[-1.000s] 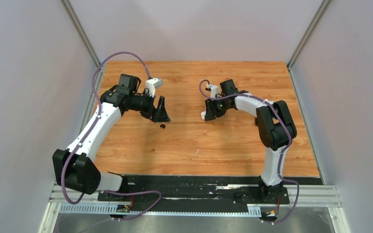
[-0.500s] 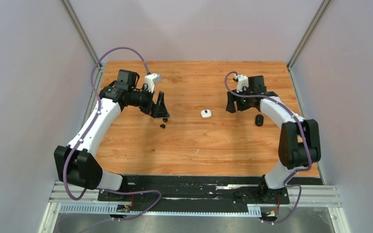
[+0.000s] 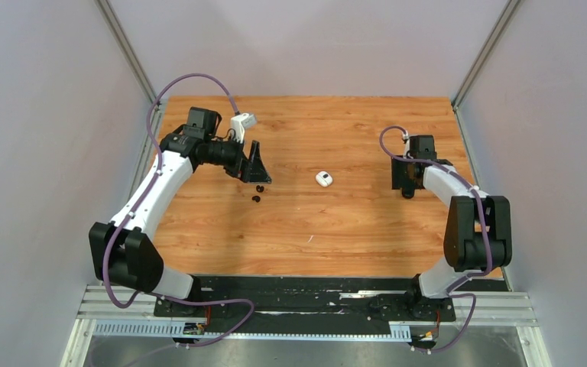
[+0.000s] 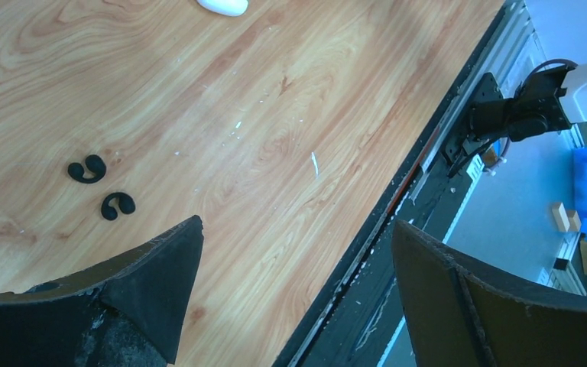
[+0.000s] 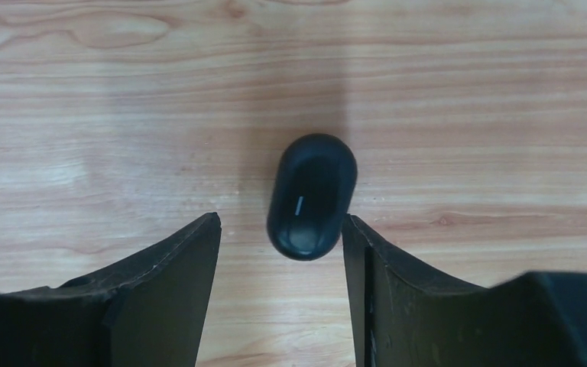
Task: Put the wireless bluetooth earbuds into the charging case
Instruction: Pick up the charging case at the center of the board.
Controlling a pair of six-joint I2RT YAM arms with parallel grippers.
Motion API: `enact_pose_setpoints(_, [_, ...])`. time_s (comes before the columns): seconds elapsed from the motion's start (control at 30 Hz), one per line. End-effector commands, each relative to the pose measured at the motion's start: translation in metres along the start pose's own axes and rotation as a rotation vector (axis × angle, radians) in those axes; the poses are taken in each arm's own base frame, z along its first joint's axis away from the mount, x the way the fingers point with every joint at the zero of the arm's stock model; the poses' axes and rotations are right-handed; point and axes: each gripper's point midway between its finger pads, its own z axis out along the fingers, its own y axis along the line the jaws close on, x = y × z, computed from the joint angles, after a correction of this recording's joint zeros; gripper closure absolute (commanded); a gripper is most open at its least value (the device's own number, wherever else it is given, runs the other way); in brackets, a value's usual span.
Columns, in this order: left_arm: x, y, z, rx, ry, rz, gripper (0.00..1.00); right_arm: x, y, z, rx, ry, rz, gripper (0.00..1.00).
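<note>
Swung out to the right edge, our right gripper now hangs partly open astride a black oval plastic pod, touching nothing, while the small white pebble-shaped plastic object lies released mid-worktop, so insertion, we judge, hasn't started.

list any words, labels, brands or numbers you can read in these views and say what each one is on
No text can be read in any view.
The black pebble-shaped object bears only a short pale bar, not a letter or number.
The white object shows a dark patch, too small to tell whether it carries any print.
</note>
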Motion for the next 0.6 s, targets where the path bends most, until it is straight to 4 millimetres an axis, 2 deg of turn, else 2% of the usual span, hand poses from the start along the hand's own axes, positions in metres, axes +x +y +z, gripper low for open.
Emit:
enact_pose_setpoints(0.0, [-0.015, -0.011, -0.009, 0.020, -0.026, 0.060, 0.03, -0.022, -0.027, 0.006, 0.104, -0.044, 0.086, 0.42])
enact_pose_setpoints(0.1, [-0.013, -0.013, -0.011, 0.025, -0.016, 0.061, 0.05, -0.020, -0.032, 0.013, 0.114, -0.030, 0.094, 0.43])
enact_pose_setpoints(0.2, [-0.011, -0.017, -0.012, 0.041, -0.012, 0.055, 0.06, -0.013, -0.033, 0.021, 0.110, -0.005, 0.108, 0.48])
enact_pose_setpoints(0.3, [-0.010, -0.019, -0.013, 0.051, -0.013, 0.054, 0.08, -0.006, -0.029, 0.027, 0.083, 0.018, 0.110, 0.52])
enact_pose_setpoints(0.47, [-0.012, -0.021, -0.013, 0.059, -0.016, 0.052, 0.10, 0.000, -0.018, 0.030, 0.020, 0.040, 0.109, 0.53])
enact_pose_setpoints(0.57, [-0.012, -0.020, -0.012, 0.063, -0.013, 0.046, 0.12, 0.008, -0.018, 0.029, 0.024, 0.056, 0.109, 0.53])
